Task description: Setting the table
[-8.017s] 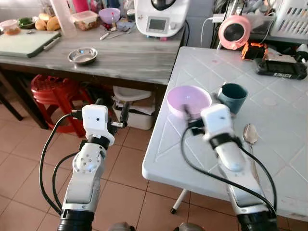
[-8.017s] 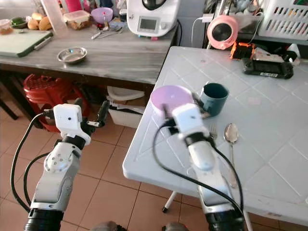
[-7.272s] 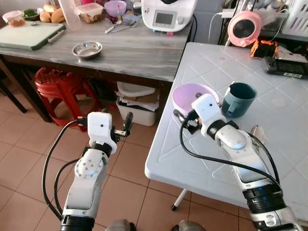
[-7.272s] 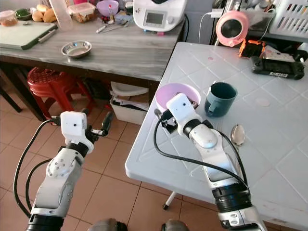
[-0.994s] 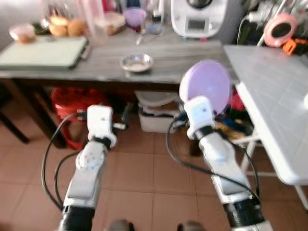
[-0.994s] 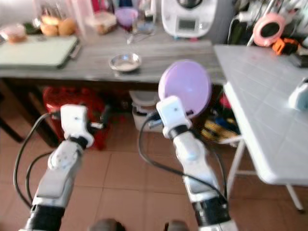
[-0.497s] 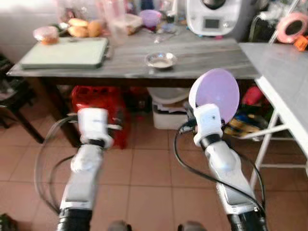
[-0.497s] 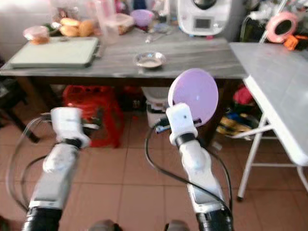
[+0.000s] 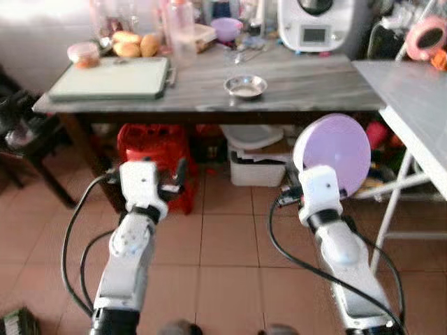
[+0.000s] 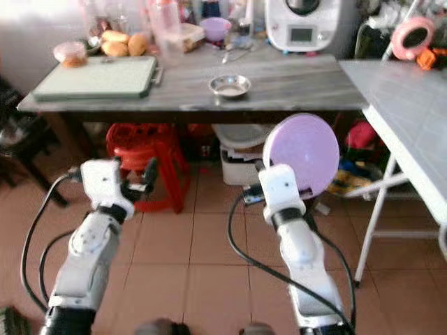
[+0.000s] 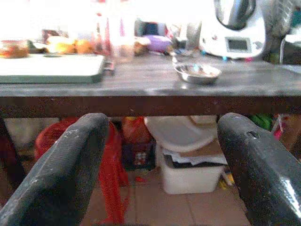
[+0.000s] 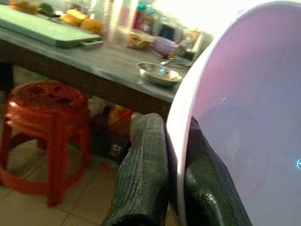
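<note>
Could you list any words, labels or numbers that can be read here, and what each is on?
None can be read.
The appliance on the counter has a small screen, too blurred to read.
The bowl in the right gripper is plain, no print.

We hold both arms forward at about the same height. Our left gripper (image 11: 160, 165) is empty, its fingers (image 11: 61, 169) spread wide apart. Our right gripper (image 12: 167, 174) has its fingers (image 12: 146, 179) pinched on the rim of the purple bowl (image 9: 334, 153), held on edge.
</note>
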Controlling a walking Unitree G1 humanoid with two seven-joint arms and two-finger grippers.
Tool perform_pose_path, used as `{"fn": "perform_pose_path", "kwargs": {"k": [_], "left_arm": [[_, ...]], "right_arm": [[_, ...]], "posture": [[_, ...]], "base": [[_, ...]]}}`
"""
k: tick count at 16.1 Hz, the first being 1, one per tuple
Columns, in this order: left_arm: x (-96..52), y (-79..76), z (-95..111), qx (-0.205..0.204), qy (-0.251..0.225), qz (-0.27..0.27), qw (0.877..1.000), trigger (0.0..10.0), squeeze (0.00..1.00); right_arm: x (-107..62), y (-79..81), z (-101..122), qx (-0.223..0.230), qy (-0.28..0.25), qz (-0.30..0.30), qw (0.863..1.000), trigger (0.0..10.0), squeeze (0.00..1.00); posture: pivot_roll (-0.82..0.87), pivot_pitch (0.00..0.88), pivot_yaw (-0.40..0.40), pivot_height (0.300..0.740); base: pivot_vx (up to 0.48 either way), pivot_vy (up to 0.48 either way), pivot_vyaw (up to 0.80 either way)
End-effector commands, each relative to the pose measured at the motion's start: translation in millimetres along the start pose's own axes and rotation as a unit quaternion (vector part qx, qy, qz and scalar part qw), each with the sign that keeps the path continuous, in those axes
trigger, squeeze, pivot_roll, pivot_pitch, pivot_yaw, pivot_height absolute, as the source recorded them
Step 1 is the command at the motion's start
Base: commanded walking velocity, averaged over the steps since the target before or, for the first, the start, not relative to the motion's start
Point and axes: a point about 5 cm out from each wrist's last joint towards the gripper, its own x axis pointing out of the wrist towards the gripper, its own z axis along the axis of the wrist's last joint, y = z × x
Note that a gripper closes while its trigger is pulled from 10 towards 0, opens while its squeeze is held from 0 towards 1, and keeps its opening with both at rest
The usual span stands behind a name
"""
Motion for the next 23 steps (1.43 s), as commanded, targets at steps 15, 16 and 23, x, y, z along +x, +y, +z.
{"fn": "perform_pose_path", "kwargs": {"k": [15,16,23], "left_arm": [[1.7,-4.8,0,-0.02,0.0,-0.015,1.0,10.0,0.0],[2.7,-5.9,1,-0.021,-0.001,-0.019,1.0,10.0,0.0],[2.7,-8.9,-1,-0.024,0.004,-0.037,0.999,10.0,0.0]], "right_arm": [[18.6,1.1,23,0.032,-0.032,-0.005,0.999,10.0,0.0],[20.8,-0.3,24,0.029,-0.032,-0.01,0.999,10.0,0.0],[29.0,-7.8,24,0.016,-0.025,-0.043,0.999,10.0,0.0]], "posture": [[-0.08,0.0,0.05,0.74],[-0.08,0.0,0.049,0.74],[-0.08,0.0,0.047,0.74]], "base": [[0.48,0.0,0.32],[0.48,0.0,0.0],[0.48,0.0,-0.34]]}}
